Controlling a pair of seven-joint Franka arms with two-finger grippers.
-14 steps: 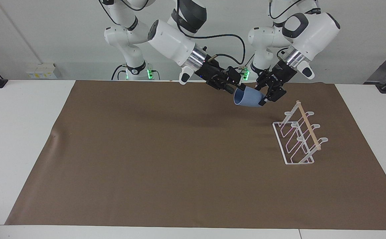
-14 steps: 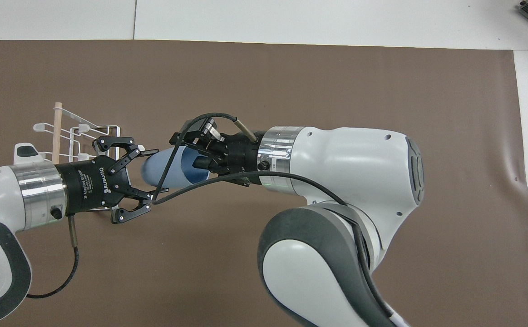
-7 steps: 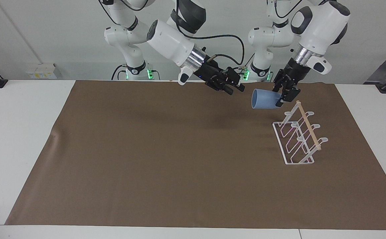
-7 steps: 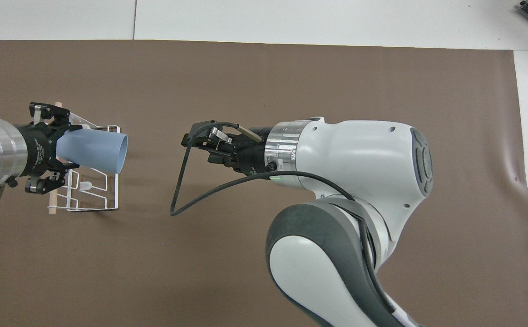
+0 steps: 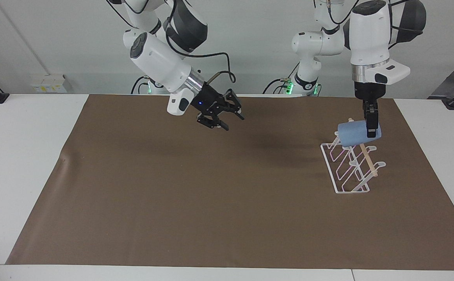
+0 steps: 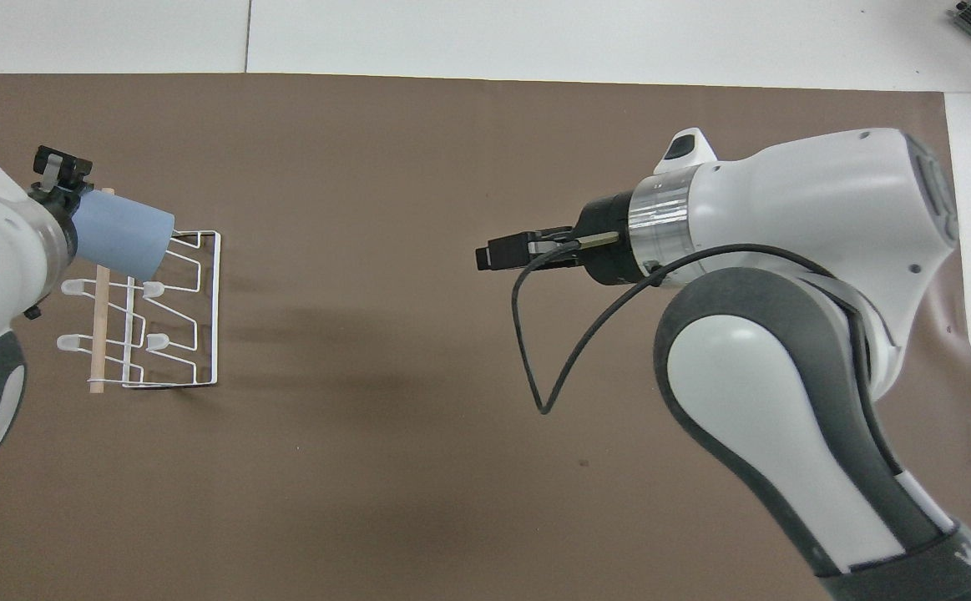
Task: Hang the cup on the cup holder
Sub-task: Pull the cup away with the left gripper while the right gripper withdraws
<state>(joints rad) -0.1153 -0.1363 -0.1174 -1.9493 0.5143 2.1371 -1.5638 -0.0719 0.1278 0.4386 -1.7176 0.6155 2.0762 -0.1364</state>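
cup (image 5: 352, 134) on its side, clamped in left end effector (image 5: 371, 128) over rack (image 5: 348, 168), mouth toward 9 o'clock in facing view, inside unseen. right end effector (image 5: 221, 115) apart, empty, over bench (image 5: 31, 156).

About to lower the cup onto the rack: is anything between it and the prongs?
Nothing visible. The left pincer holds the cup on its side, right over the cup holder, at the end farther from the robots. The right pincer hangs over bare mat, well away.
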